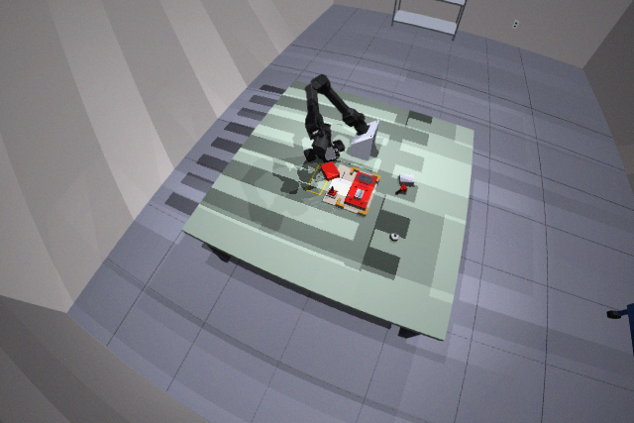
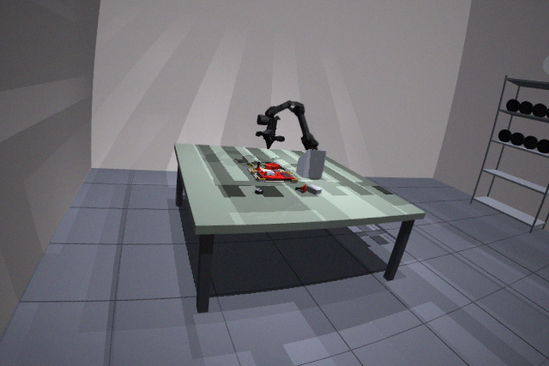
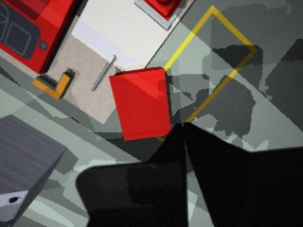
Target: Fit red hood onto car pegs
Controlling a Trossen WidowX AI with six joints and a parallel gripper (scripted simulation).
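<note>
Although the engine block (image 1: 359, 194) is in place, the hood (image 1: 330, 170) (image 2: 271, 166) (image 3: 141, 106) lies unfitted, at ten o'clock from the chassis (image 1: 353, 199) (image 2: 278, 177) (image 3: 57, 28) in top view; gripper (image 1: 329, 158) (image 2: 268, 146) (image 3: 182, 128) closed, empty; pickup, fitting and withdrawal remain.
</note>
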